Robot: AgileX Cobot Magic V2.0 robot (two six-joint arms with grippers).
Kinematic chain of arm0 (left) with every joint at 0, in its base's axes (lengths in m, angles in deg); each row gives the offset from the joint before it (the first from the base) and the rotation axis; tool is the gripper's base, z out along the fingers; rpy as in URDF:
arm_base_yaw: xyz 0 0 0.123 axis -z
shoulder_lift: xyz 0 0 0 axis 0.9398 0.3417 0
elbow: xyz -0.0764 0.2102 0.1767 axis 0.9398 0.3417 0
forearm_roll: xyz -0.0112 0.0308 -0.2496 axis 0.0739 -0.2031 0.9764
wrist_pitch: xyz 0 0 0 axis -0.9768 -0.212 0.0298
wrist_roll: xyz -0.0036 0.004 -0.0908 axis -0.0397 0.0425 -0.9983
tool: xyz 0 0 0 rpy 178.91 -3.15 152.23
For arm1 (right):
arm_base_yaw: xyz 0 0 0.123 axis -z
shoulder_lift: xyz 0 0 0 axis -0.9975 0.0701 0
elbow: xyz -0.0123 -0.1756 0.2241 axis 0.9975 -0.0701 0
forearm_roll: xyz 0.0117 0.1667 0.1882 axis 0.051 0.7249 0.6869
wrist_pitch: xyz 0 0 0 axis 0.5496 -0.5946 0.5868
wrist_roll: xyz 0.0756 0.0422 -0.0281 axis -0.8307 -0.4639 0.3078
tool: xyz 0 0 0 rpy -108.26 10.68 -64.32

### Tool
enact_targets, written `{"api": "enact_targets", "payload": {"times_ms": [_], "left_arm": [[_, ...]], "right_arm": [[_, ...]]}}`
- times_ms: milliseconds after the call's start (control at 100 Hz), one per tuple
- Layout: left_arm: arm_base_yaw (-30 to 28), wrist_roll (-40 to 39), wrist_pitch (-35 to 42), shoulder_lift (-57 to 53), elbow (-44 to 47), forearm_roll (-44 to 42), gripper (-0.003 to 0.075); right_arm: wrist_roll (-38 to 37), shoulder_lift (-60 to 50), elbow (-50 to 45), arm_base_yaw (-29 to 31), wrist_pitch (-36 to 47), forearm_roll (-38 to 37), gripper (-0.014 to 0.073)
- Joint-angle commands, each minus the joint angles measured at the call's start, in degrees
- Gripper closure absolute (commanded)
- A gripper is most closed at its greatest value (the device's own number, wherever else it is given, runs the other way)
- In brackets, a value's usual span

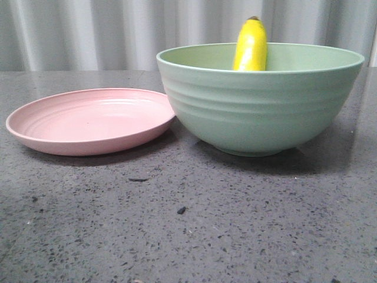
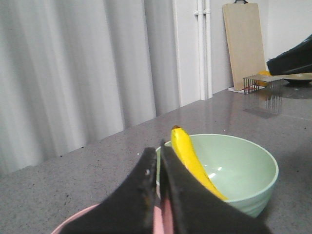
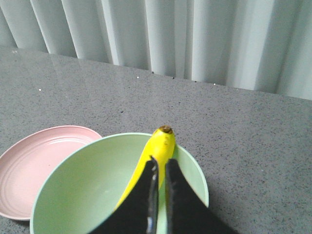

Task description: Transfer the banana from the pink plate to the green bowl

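Observation:
The yellow banana (image 1: 250, 47) stands inside the green bowl (image 1: 259, 112), leaning on its far rim with the dark tip up. The pink plate (image 1: 88, 121) sits empty just left of the bowl, its rim touching or nearly touching the bowl. No gripper shows in the front view. In the left wrist view my left gripper (image 2: 158, 153) is shut and empty, above the plate side of the bowl (image 2: 243, 165), beside the banana (image 2: 187, 156). In the right wrist view my right gripper (image 3: 161, 163) is shut and empty, above the bowl (image 3: 83, 185) and the banana (image 3: 158, 146); the plate (image 3: 34, 161) lies to the left.
A grey speckled tabletop (image 1: 188, 230) extends in front of the dishes, with a few dark crumbs (image 1: 181, 210). A pleated curtain (image 1: 88, 35) closes the back. A wooden board (image 2: 243, 44) and a wire rack (image 2: 263, 85) stand at the far end of the table.

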Motion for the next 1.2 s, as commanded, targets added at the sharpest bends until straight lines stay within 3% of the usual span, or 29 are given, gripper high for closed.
{"api": "enact_targets", "payload": {"times_ms": [0, 280, 540, 1190], "left_arm": [[-0.15, -0.16, 8.01, -1.62, 1.63, 0.28, 0.0741], [-0.15, -0.16, 10.81, -6.55, 10.12, 0.48, 0.0741], [-0.15, -0.16, 10.64, -8.21, 11.80, 0.57, 0.0741], [-0.15, -0.16, 10.59, -8.21, 11.80, 0.57, 0.0741]], "right_arm": [[0.70, -5.09, -3.25, -0.02, 8.02, -0.41, 0.0658], [0.70, -18.86, -16.72, -0.02, 10.71, -0.51, 0.0658], [0.70, -28.04, -26.96, -0.02, 18.32, -1.32, 0.0658], [0.70, -30.10, -27.70, -0.02, 18.39, -1.32, 0.0658]]}}
